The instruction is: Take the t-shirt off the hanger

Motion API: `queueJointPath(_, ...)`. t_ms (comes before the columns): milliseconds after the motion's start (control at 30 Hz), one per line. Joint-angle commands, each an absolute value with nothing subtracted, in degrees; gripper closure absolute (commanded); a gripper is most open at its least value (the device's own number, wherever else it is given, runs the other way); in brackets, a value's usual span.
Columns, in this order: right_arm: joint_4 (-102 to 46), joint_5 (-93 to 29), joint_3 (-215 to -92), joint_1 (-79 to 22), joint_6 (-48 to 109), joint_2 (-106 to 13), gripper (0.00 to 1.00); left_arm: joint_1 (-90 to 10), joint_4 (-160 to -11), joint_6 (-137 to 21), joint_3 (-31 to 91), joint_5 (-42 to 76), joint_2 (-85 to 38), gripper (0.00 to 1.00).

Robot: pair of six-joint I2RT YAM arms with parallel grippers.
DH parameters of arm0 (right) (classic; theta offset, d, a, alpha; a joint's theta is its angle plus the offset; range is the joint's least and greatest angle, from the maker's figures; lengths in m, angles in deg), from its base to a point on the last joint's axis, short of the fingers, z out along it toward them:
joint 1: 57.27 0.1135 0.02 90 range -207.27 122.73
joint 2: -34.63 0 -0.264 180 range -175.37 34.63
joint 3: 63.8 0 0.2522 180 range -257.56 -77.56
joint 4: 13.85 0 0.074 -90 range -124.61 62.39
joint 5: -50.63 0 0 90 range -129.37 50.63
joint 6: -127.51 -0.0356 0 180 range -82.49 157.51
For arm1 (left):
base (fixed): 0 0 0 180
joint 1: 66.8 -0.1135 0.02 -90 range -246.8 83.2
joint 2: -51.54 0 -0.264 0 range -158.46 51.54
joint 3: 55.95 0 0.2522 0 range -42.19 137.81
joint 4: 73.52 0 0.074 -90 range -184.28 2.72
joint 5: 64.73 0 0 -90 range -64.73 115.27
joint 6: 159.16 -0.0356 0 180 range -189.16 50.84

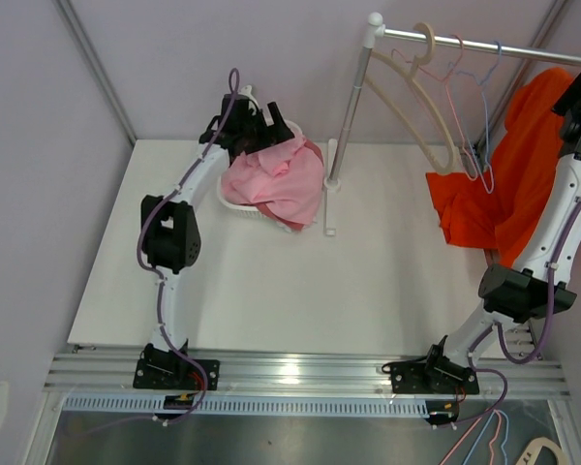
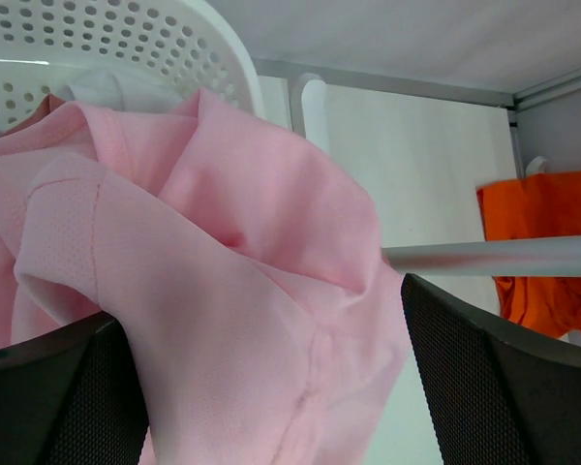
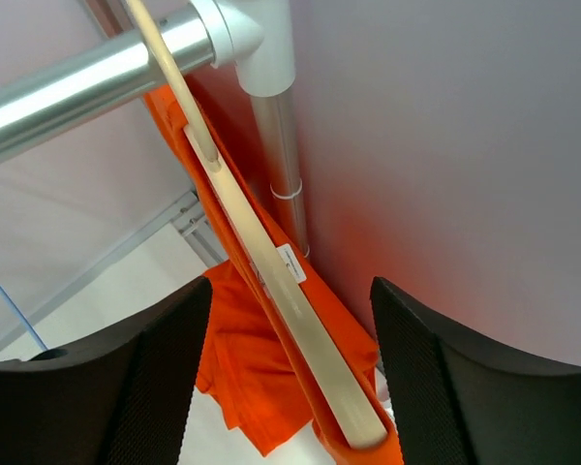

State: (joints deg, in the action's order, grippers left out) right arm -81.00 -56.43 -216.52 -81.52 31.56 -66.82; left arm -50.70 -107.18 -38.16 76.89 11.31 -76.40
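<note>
though both jaws wide apart, white table (image 1: 368, 281) between pale lilac walls (image 1: 174, 58)

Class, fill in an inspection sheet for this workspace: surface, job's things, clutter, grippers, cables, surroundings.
Surface: white table, rack standing on it.
Job's things: orange t-shirt on a wooden hanger, hung from the rail.
Clutter: pink garment draped over a white basket; empty hangers on the rail.
Grippers: left gripper open by the pink garment; right gripper open astride the wooden hanger.
Cables: purple cables along both arms.
Surroundings: pale walls.
</note>
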Motion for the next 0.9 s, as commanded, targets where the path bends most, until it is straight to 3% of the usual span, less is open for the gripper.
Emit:
queueJointPath(0, -79.7, -55.5, -217.5, -81.9, 32.9, -69.1, 0.30, -50.5, -109.1, -38.6, 76.9, 10.6, -69.8, 0.01)
queueJointPath(100, -79.6, -55.8, -217.7, -82.0, 32.7, -69.9, 0.33, -50.1, -108.4, -39.0, 74.1, 10.8, -65.0, 0.01)
queueJointPath(167, -79.6, -55.3, -217.8, -82.1, 32.4, -70.1, 0.48, -49.8, -109.0, -39.5, 73.3, 10.7, -61.8, 0.01)
queueJointPath(433, -79.6, -54.1, -217.8, -82.1, 32.0, -71.6, 0.58, -49.6, -109.7, -40.3, 70.9, 11.0, -57.8, 0.00)
queueJointPath(867, -76.3, -52.5, -217.5, -82.1, 33.1, -74.1, 0.55, -49.0, -109.1, -40.7, 70.9, 11.0, -57.6, 0.00)
